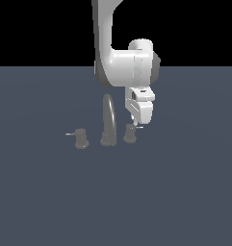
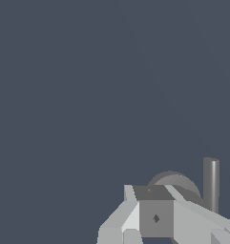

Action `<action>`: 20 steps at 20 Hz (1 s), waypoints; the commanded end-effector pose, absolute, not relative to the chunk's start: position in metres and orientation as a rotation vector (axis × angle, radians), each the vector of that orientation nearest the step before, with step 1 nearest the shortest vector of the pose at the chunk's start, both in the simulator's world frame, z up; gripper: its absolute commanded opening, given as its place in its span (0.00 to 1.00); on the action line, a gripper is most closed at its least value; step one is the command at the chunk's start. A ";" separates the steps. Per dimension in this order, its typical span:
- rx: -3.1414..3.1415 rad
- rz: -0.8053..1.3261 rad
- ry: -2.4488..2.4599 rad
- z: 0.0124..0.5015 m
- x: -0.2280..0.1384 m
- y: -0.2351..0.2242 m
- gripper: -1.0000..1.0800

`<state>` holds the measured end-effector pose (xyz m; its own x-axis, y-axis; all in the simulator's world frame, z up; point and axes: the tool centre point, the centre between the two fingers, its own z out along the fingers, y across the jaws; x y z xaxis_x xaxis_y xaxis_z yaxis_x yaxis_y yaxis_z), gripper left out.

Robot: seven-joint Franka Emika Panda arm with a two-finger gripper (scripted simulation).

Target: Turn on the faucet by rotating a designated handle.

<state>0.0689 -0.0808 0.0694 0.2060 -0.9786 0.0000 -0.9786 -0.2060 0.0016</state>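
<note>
The grey faucet has a tall arched spout (image 1: 108, 117) standing between two stubby knobs. The handle (image 1: 130, 133) is the knob at the exterior view's right, and its thin pale lever (image 1: 139, 127) points right. My gripper (image 1: 133, 118) hangs just above and behind this handle, its tips almost at the lever's root. In the wrist view the gripper (image 2: 154, 202) looks shut with nothing between its fingers. Just past the fingertips lie the handle's round top (image 2: 173, 182) and its lever (image 2: 211, 183). I cannot tell whether the tips touch the handle.
The twin knob (image 1: 81, 139), with its lever pointing left, stands at the exterior view's left of the spout. The set rests on a flat dark blue-grey floor (image 1: 175, 192). The white arm (image 1: 122, 62) comes down from above, behind the faucet.
</note>
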 end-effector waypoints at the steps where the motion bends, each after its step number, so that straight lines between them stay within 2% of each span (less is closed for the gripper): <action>1: 2.427 0.000 -1.995 0.064 0.070 -0.081 0.00; 7: 2.425 -0.001 -1.997 0.063 0.070 -0.082 0.00; 16: 2.425 0.000 -1.997 0.063 0.043 -0.105 0.00; 20: 2.436 0.007 -1.993 0.063 0.043 -0.098 0.00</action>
